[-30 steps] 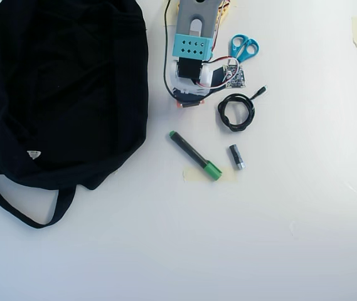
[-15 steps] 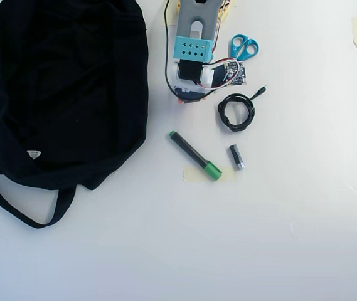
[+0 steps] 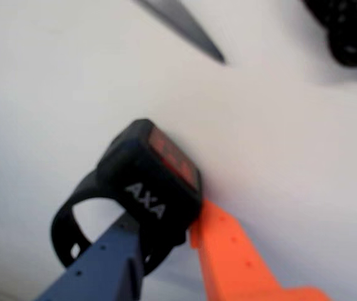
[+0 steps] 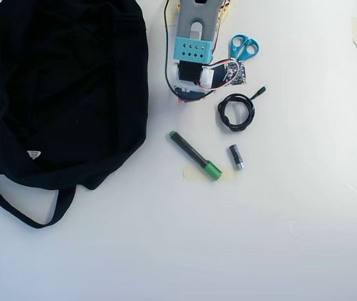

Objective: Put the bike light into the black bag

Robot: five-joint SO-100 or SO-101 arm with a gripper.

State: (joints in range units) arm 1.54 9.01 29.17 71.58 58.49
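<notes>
The white counter (image 4: 278, 238) was seen from overhead carrying everything, with the large floppy black fabric bag (image 4: 65, 88) spread over its left part, a long strap and a small white tag showing at its lower edge. The grey and light-blue arm (image 4: 196, 37) was placed at the top centre, just right of the bag's edge, hiding what lay under it. Well apart from the bag, a coiled black cable (image 4: 236, 112), a black marker with a green cap (image 4: 194, 155), blue-handled scissors (image 4: 244, 47) and a small grey-black cylinder (image 4: 236, 157) were left untouched. In the wrist view, the small black rubbery bike light (image 3: 150, 179), with its loop strap and red lens face, was pinched in the end effector (image 3: 165, 235) between a dark blue finger and an orange one. The grasp was judged to be made; the carry to the bag and the release were not yet done.
</notes>
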